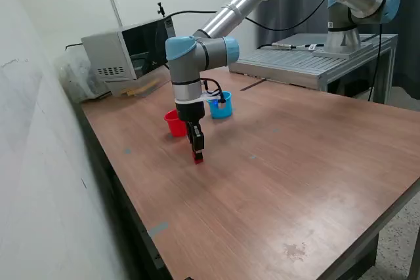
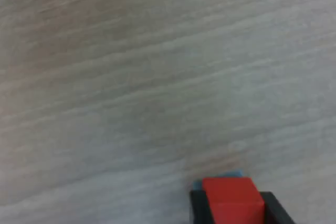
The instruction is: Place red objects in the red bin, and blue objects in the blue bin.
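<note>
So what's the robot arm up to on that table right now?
The arm's gripper is down at the wooden table, with its jaws set around a tiny bright red cube. Something blue peeks out behind the cube in the wrist view. The small red plastic cup and light blue plastic cup stand just behind the arm.

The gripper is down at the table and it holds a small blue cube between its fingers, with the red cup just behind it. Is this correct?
Not quite. The cube between the fingers of the gripper is red, not blue; the wrist view shows this plainly. The rest stands: the gripper is low at the table, and the red cup is just behind it in the exterior view.
</note>
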### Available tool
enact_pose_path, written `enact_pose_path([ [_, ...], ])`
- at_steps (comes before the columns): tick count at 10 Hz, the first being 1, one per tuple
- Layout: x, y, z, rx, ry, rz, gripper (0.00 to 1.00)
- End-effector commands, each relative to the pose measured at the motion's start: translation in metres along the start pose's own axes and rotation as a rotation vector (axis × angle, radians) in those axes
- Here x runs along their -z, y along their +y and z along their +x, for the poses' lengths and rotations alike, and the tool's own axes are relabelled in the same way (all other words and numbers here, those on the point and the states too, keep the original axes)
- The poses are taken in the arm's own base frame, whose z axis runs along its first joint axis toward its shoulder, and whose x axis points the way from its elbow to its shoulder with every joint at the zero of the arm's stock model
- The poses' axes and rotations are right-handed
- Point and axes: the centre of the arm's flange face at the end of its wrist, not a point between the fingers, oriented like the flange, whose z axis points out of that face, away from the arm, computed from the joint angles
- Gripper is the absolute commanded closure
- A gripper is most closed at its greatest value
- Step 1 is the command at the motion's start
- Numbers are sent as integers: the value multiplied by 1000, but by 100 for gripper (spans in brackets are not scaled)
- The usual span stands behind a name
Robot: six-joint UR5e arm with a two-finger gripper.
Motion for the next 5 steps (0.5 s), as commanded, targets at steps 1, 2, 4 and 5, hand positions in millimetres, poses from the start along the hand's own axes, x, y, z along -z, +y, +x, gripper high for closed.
enact_pose_path([
  [1,44,5,2,1,6,-43,100],
  [2,79,7,1,-1,6,-78,100],
  [4,141,4,-13,-11,-20,-106,100],
  [5,155,-3,-19,-8,-25,-94,100],
])
